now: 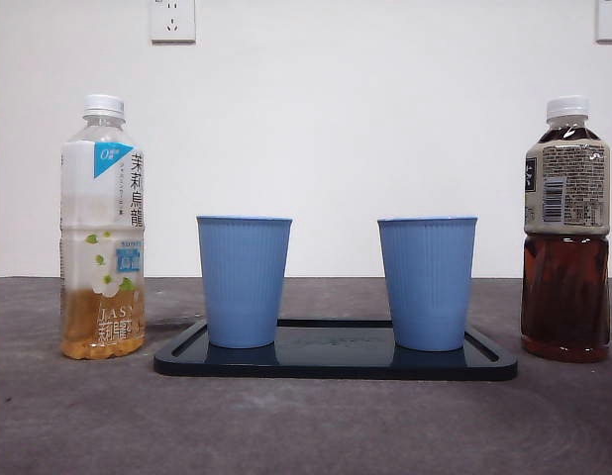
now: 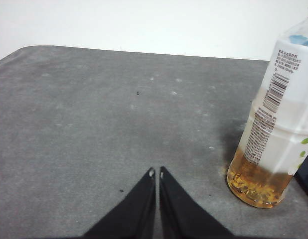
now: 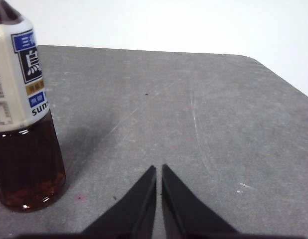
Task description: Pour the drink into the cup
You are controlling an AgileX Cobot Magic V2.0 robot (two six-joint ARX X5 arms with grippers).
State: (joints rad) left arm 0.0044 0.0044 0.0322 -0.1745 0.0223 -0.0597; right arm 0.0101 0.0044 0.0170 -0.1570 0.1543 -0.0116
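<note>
Two blue ribbed cups stand upright on a dark tray [image 1: 336,365]: the left cup [image 1: 244,280] and the right cup [image 1: 427,282]. A jasmine tea bottle [image 1: 103,233] with a white cap and a little amber drink stands left of the tray; the left wrist view shows the same bottle [image 2: 271,129] off to one side of my left gripper [image 2: 156,173], which is shut and holds nothing. A dark tea bottle [image 1: 566,233], much fuller, stands right of the tray. This dark bottle [image 3: 22,114] sits beside my right gripper [image 3: 158,169], also shut and empty.
Everything rests on a grey table [image 1: 306,426] before a white wall with two sockets [image 1: 172,20]. Neither arm shows in the front view.
</note>
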